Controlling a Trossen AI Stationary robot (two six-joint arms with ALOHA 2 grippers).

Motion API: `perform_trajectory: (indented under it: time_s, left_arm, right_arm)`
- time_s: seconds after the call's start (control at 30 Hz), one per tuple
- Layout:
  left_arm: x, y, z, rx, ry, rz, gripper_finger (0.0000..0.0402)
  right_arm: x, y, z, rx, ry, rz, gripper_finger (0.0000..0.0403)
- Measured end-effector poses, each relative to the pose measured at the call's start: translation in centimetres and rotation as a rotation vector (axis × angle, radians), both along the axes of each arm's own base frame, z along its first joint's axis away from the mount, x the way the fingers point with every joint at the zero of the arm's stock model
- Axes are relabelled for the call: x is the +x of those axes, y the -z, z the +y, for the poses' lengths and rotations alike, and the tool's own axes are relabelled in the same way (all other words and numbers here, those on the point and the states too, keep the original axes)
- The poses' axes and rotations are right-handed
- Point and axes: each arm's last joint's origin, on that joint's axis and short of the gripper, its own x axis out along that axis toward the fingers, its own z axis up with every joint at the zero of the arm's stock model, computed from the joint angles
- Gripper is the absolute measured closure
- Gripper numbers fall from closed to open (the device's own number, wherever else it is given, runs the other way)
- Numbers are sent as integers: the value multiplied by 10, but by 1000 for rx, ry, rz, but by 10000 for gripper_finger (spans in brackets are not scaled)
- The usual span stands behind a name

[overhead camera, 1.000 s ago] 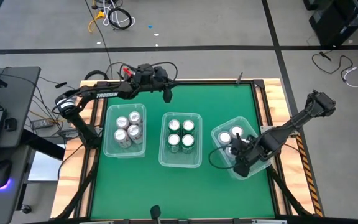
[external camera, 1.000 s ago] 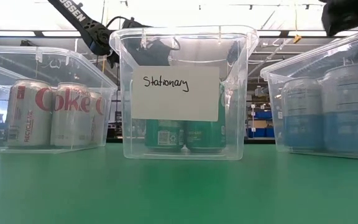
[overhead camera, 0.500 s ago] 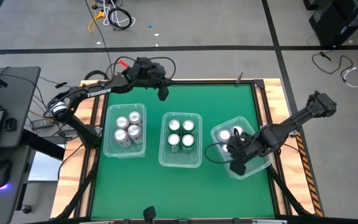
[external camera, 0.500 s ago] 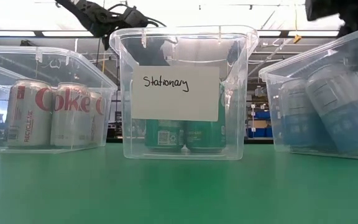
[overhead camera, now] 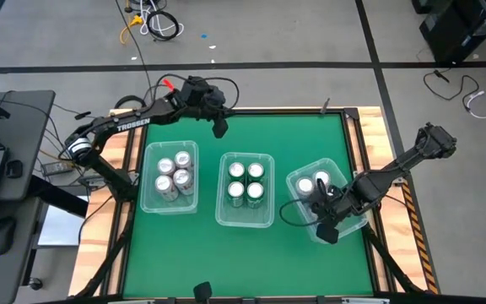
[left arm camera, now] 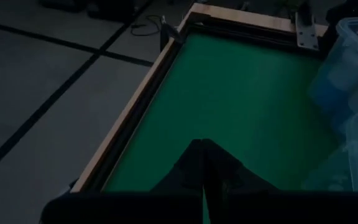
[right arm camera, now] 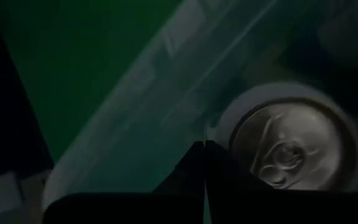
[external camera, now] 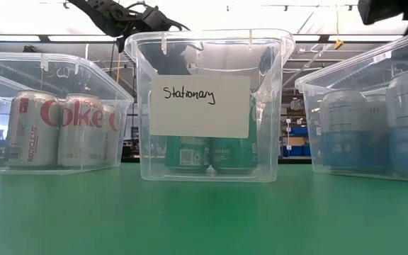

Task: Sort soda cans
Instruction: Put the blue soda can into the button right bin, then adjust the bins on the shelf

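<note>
When the table (overhead camera: 294,135) is seen from straight above, three clear bins are found in a row on its green top: the left bin (overhead camera: 147,181) with four silver-topped cans (overhead camera: 174,175), the middle bin (overhead camera: 266,190) with four more cans (overhead camera: 245,181), and the right bin (overhead camera: 344,169), set askew, where two can tops are seen beside the right gripper (overhead camera: 328,230). That gripper is lowered over the bin's near corner, while the left gripper (overhead camera: 219,128) is held above the far table edge, well apart from the bins.

From table height, the Coke cans (external camera: 59,127) are seen upright in the left bin, green cans (external camera: 209,154) behind a label reading "Stationary" (external camera: 200,105), and blue cans (external camera: 374,131) upright in the right bin.

From the left wrist, the fingers (left arm camera: 194,168) are seen pressed together, nothing between them, over bare green surface.

From the right wrist, the fingers (right arm camera: 194,165) are likewise closed on nothing, just beside a silver can top (right arm camera: 288,143) within the bin wall.
</note>
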Motion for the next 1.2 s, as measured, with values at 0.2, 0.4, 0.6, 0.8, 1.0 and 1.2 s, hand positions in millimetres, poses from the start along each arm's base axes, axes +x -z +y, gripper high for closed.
perform_trajectory:
  time_s: [0.2,0.4,0.6,0.8,1.0,1.2]
  left_arm:
    - [2,2,-6,3,29,30,401]
    - [5,0,-16,45,87,51,401]
    - [2,-25,-46,112,175,-9,401]
    - [-2,-39,-81,145,288,-4,401]
    - [4,-38,-127,152,471,43,401]
    - [11,-36,-179,136,643,54,401]
  right_arm:
    - [-2,19,-1,-9,1,-3,402]
    - [0,25,-11,-122,5,-25,401]
    - [6,19,-14,-131,-38,-65,400]
    - [15,-7,-15,-152,-79,-144,397]
    - [14,-48,-12,-144,-119,-176,396]
    - [4,-82,5,-27,-193,-202,400]
